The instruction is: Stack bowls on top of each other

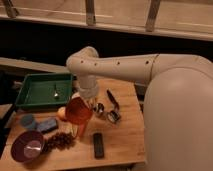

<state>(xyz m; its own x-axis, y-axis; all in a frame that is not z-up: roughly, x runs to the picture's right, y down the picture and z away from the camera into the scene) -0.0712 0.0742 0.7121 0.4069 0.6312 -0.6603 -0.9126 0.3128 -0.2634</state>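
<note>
a: what takes up the most room?
b: the white robot arm (150, 70), reaching in from the right over the pale wooden table (125, 140). after that comes the green rectangular plastic tray (35, 95) at the table's back left.

a: and the gripper?
b: the gripper (89, 102) hangs just right of the tray, above the middle of the table. its jaws are closed on the rim of the orange-red round plastic bowl (78, 112); the fingers themselves are mostly hidden behind it.

a: which way does that bowl face?
b: it's held up off the wood and tilted, with the mouth tipped up and toward the left. being round, it has no long side.

a: the other bowl?
b: the dark purple round bowl (27, 146) sits upright at the front left corner, mouth up, its pale shiny bottom showing. the two bowls are well apart.

a: smaller things?
b: a dark bunch of grapes (60, 141) lies just beside the purple bowl, a flat black rectangular remote (98, 145) lies to the right of the grapes, and a small metal cup (99, 108) stands near the gripper.
</note>
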